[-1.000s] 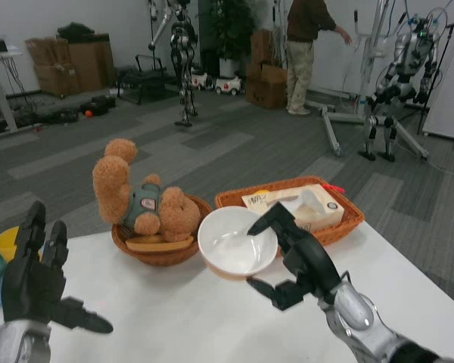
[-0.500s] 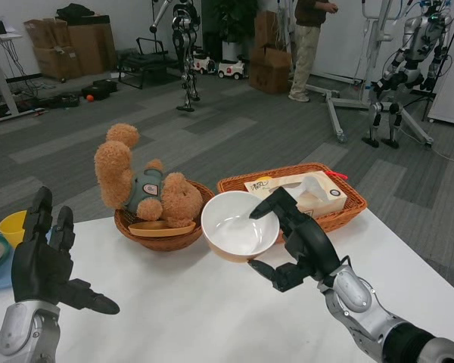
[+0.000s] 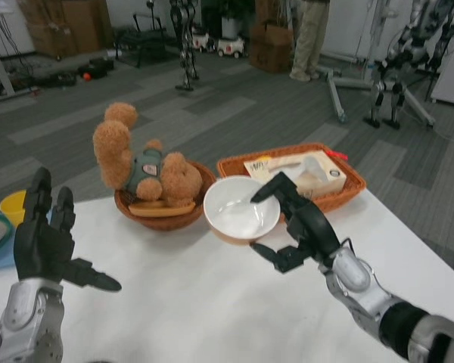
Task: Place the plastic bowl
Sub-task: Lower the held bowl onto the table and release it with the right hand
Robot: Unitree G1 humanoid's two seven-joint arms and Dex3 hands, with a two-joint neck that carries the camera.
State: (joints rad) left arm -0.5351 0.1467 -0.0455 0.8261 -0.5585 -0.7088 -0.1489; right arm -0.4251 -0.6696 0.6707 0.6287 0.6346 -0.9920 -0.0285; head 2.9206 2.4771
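Nearest to the camera, the left hand (image 3: 47, 246) stands low on the left side above the white table (image 3: 197, 310), fingers apart and pointing upward, and it holds nothing. The right hand (image 3: 296, 227) reaches in from the lower right and grips the plastic bowl (image 3: 241, 209) at its right rim, one finger lying over the edge into the bowl and another below it. The bowl is white inside with an orange outer wall; it is round (so it has no real long axis), and its opening is tilted toward the camera and upward. It is near the far edge of the table; I cannot tell if its bottom touches the surface. Just behind it on the left is a round wicker basket (image 3: 163, 221) with a teddy bear (image 3: 140, 172) lying in it. Behind on the right is a flat wicker tray (image 3: 349, 189) with a tissue box (image 3: 296, 169). Far on the floor a person (image 3: 310, 34) stands beside cardboard boxes (image 3: 271, 47).
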